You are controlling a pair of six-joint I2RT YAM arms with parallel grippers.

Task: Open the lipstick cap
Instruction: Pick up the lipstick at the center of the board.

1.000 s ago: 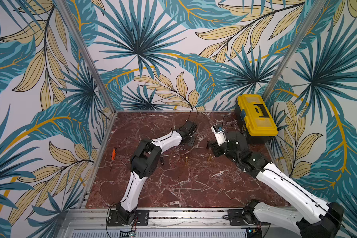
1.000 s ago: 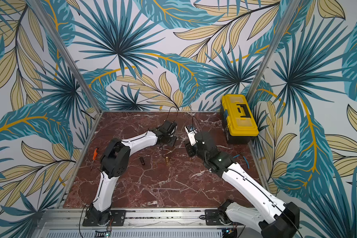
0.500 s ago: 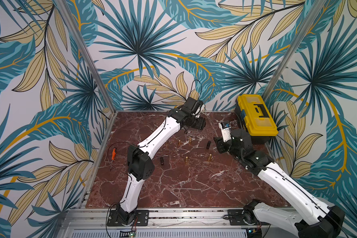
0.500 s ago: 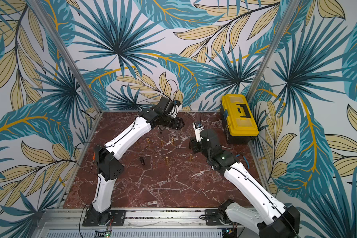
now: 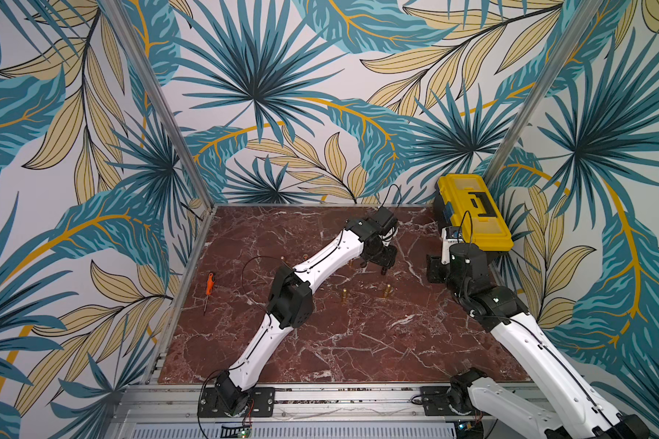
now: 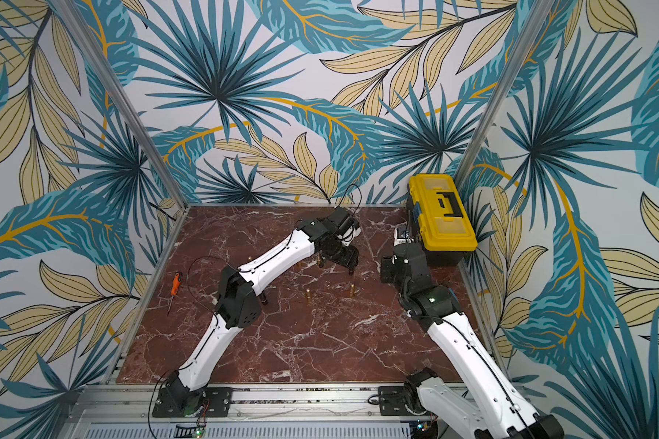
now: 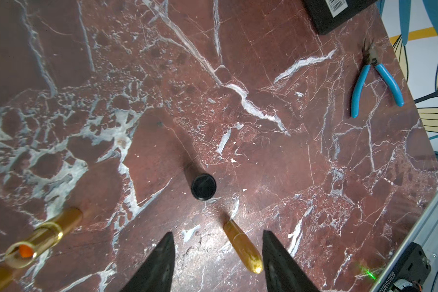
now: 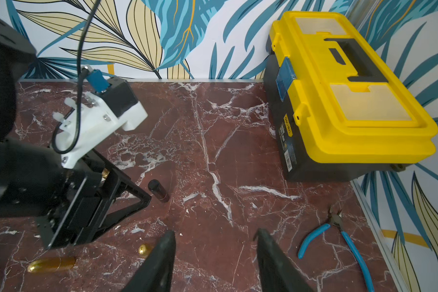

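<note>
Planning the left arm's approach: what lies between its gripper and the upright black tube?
Only bare marble, by the left wrist view. A gold capsule lies beside one finger of the left gripper, off the line to the black tube.

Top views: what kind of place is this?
Probably a robot test cell, not a home: two arms bolted to a metal rail, leaf-print walls boxing in a marble table, and a toolbox in the corner.

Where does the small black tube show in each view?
In both top views: black tube mostly hidden by the left gripper.
Left wrist: tube mid-picture, end-on, ahead of the left gripper.
Right wrist: tube beside the left gripper.
Shared landmark: yellow toolbox, back right corner.
</note>
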